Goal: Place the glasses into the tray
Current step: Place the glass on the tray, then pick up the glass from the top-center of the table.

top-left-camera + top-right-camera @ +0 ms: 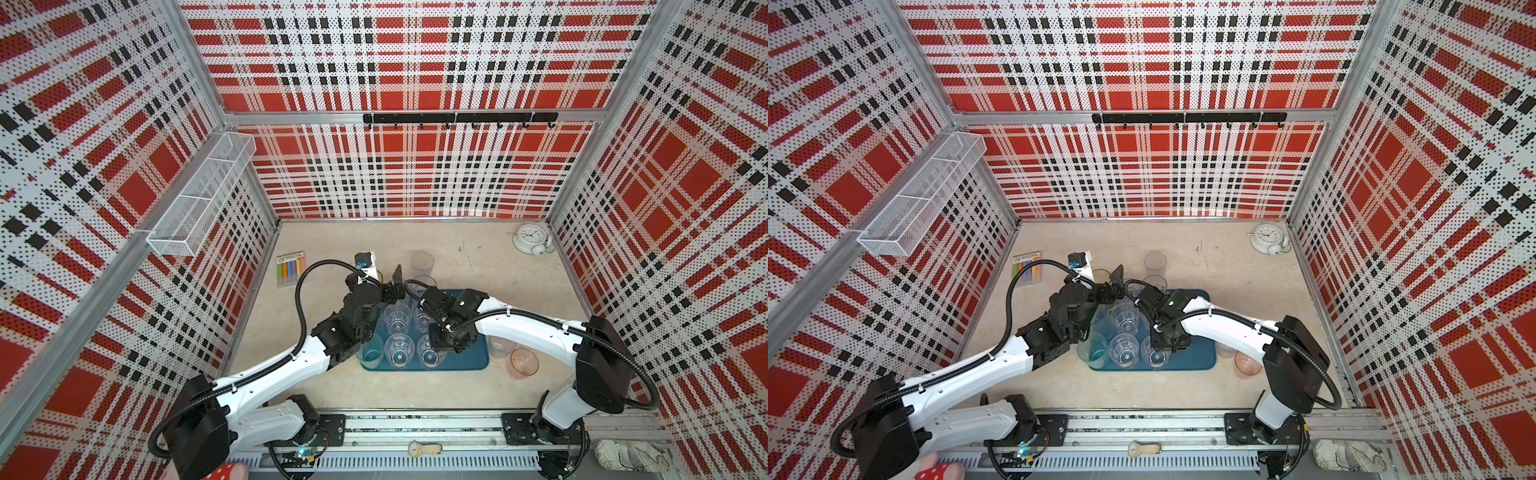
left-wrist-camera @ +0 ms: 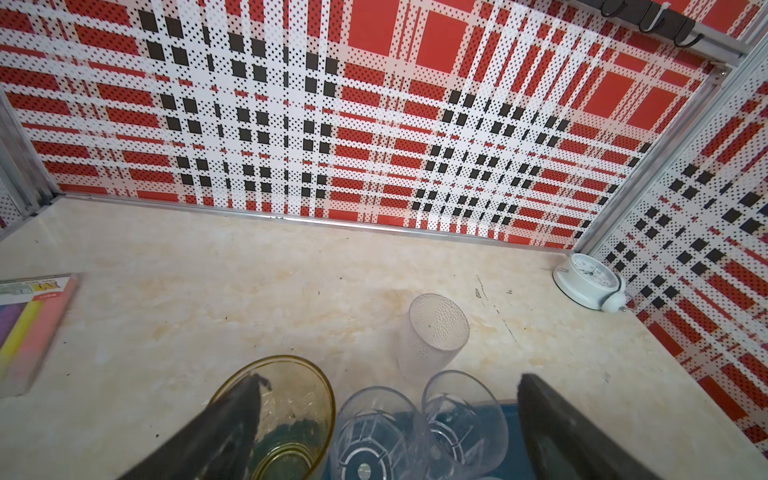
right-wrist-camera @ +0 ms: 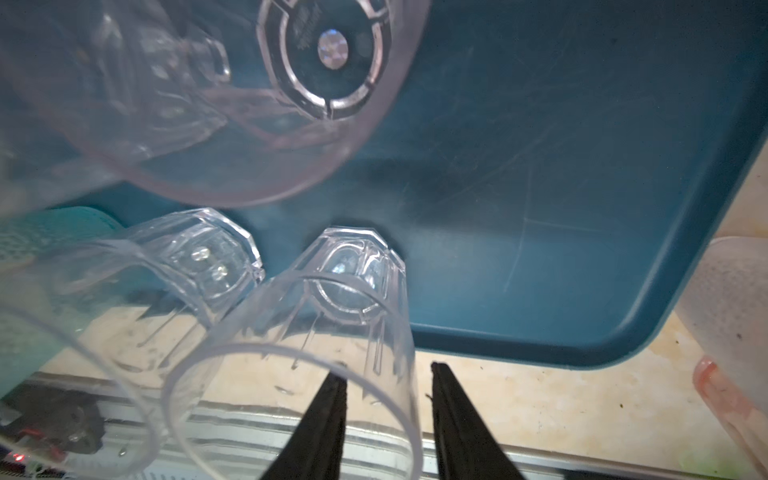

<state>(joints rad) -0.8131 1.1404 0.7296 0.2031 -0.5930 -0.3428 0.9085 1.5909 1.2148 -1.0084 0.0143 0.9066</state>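
The teal tray (image 1: 469,357) (image 3: 540,166) lies mid-table and holds several clear faceted glasses (image 1: 397,316) and a mint-green one (image 1: 372,351). My right gripper (image 3: 384,370) (image 1: 446,347) points down at the tray's near side. Its jaws stand apart astride the rim of a clear glass (image 3: 332,316) (image 1: 430,353), with gaps on both sides of the wall. My left gripper (image 2: 390,380) (image 1: 392,279) is wide open at the tray's far end, above an amber glass (image 2: 286,399) and two clear ones (image 2: 374,436). Off the tray stand frosted glasses (image 1: 422,262) (image 1: 500,345) and a pink one (image 1: 524,362).
A white alarm clock (image 1: 532,239) sits in the far right corner. A pack of coloured chalks (image 1: 291,268) lies at the far left by the wall. A wire-mesh basket (image 1: 199,199) hangs on the left wall, a hook rail (image 1: 457,118) on the back wall.
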